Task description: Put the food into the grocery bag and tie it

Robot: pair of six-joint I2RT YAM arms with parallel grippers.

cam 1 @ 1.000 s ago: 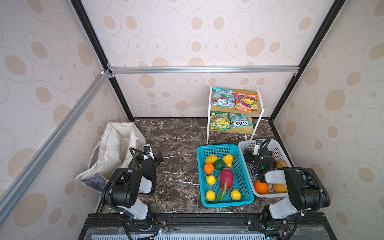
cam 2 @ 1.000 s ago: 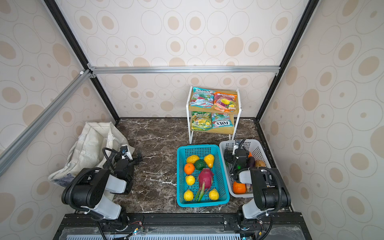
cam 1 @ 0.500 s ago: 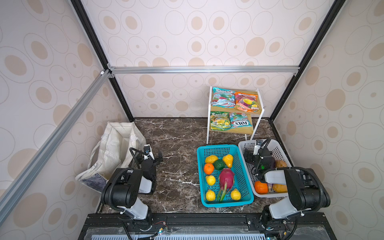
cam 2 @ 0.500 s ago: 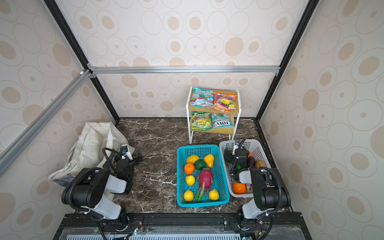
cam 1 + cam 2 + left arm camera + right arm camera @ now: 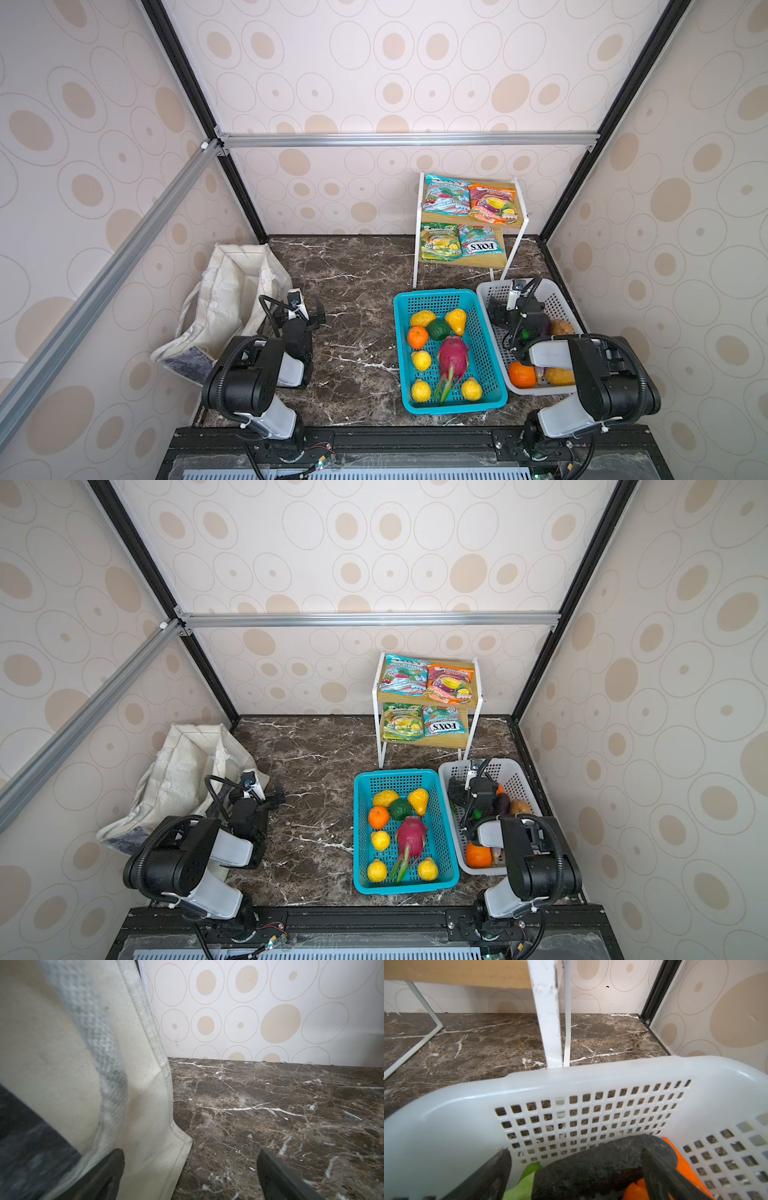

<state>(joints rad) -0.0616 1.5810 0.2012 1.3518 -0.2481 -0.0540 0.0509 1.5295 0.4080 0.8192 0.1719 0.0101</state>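
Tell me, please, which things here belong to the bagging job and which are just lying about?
For the job: grocery bag, dragon fruit, orange, snack packets.
Just lying about: teal basket, white basket, shelf rack.

Four packets [image 5: 446, 194], two baskets [image 5: 432, 294], one grocery bag [image 5: 224, 299], one dragon fruit [image 5: 453, 357]

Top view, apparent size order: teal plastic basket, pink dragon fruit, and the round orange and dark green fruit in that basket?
1. teal plastic basket
2. pink dragon fruit
3. round orange and dark green fruit: look alike, not ranked.
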